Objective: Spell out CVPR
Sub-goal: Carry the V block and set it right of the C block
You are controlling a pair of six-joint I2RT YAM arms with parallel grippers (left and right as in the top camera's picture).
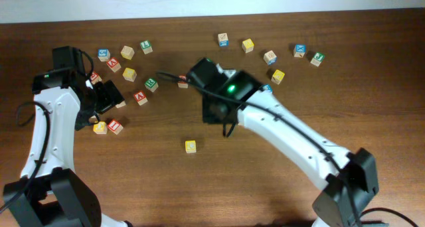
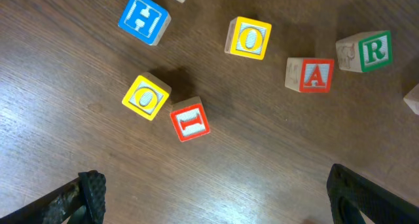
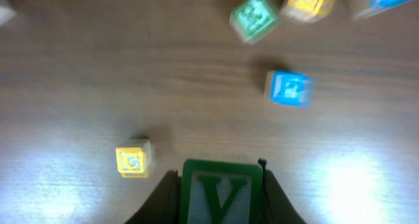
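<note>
Clamped on the V (image 3: 221, 196) was my right gripper (image 3: 220, 179): its two dark fingers pressed against the cube's left and right sides, with the green letter facing the wrist camera. The jaws were only as far apart as the cube was wide. The V hung well above the table (image 1: 166, 194).

From that wrist, the C (image 3: 133, 160) stood alone on the wood, near the V and to its left, not touching it. From overhead, the same yellow C (image 1: 190, 146) lay by itself, near my right wrist and well apart from both clusters of cubes. A blue cube (image 3: 290, 88) lay farther off beyond the V, its letter too blurred to read.

My left gripper (image 2: 216, 185) was spread wide and held nothing. Its two fingertips showed at the bottom corners of the wrist view, with only bare wood between them. Beyond them a yellow O (image 2: 145, 97) and a red I (image 2: 190, 119) sat just beside each other. The R (image 2: 370, 50) was farther off to the right, tilted, next to a red A (image 2: 310, 74).
</note>
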